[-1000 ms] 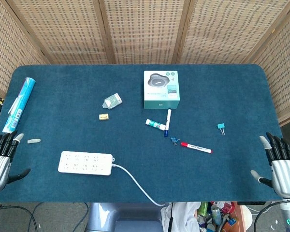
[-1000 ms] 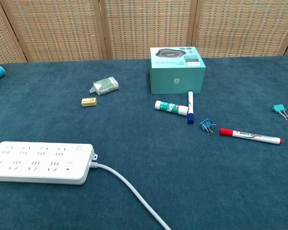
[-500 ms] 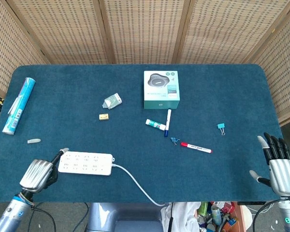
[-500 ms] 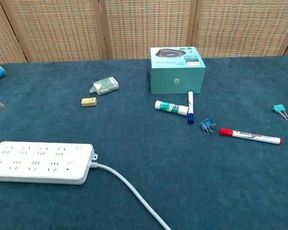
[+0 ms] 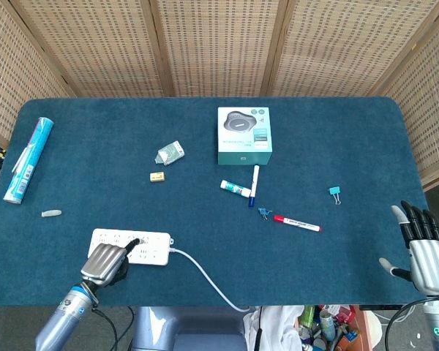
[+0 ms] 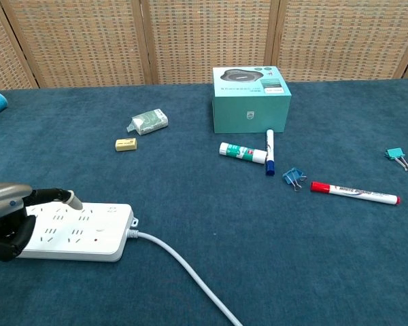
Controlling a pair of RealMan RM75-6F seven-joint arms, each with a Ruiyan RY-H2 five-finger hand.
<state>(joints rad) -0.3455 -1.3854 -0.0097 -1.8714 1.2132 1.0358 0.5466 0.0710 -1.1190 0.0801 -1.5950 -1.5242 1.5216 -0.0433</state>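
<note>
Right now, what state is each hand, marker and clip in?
Left hand: over the power strip, fingers on its sockets.
Right hand: open, holds nothing.
Red marker: capped, lying flat.
Blue marker: capped, lying flat.
Binder clip: lying loose.

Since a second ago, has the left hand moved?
Yes. The left hand has swung in from the table's left edge toward the middle and now lies over the near left part of the power strip, which has stayed put.
</note>
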